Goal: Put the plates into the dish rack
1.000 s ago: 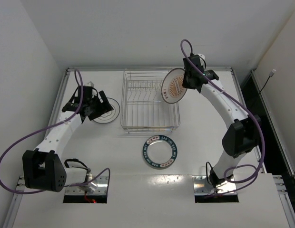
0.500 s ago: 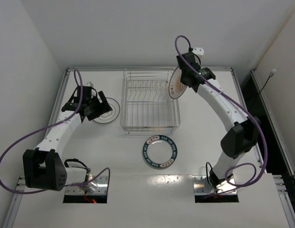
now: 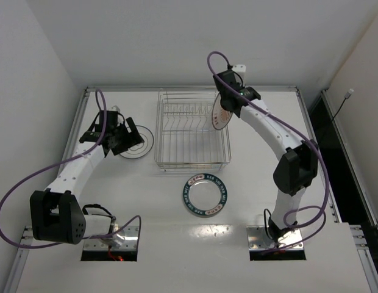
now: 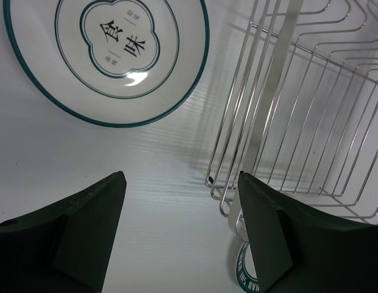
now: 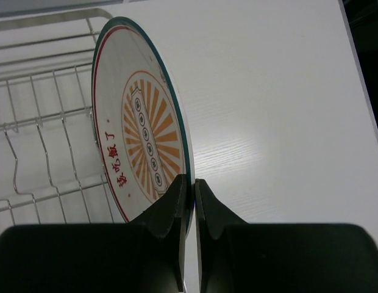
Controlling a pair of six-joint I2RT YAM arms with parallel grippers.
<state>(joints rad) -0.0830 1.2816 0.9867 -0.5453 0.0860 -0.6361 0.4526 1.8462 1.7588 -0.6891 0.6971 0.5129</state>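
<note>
The dish rack (image 3: pixel 192 163) is a silver wire basket at the table's back centre. My right gripper (image 3: pixel 229 104) is shut on the rim of the orange-red patterned plate (image 3: pixel 220 112). It holds the plate upright and edge-on over the rack's right rear side. In the right wrist view the plate (image 5: pixel 143 146) stands beside the rack wires (image 5: pixel 42 119), clamped in my gripper (image 5: pixel 193 181). My left gripper (image 3: pixel 129 138) is open and empty over the white ringed plate (image 3: pixel 139 143), which lies flat left of the rack. That plate (image 4: pixel 110 55) lies beyond my open gripper (image 4: pixel 181 177). The teal-rimmed lettered plate (image 3: pixel 205 195) lies flat in front of the rack.
The rack's near corner (image 4: pixel 262 91) is close to my left gripper's right finger. A raised rim (image 3: pixel 85 97) borders the table, with white walls beyond. A sliver of the teal-rimmed plate (image 4: pixel 245 276) shows under the left gripper's right finger.
My right arm has swung left with the orange-red plate and turned it edge-on over the rack's right side. The left arm has not moved.
</note>
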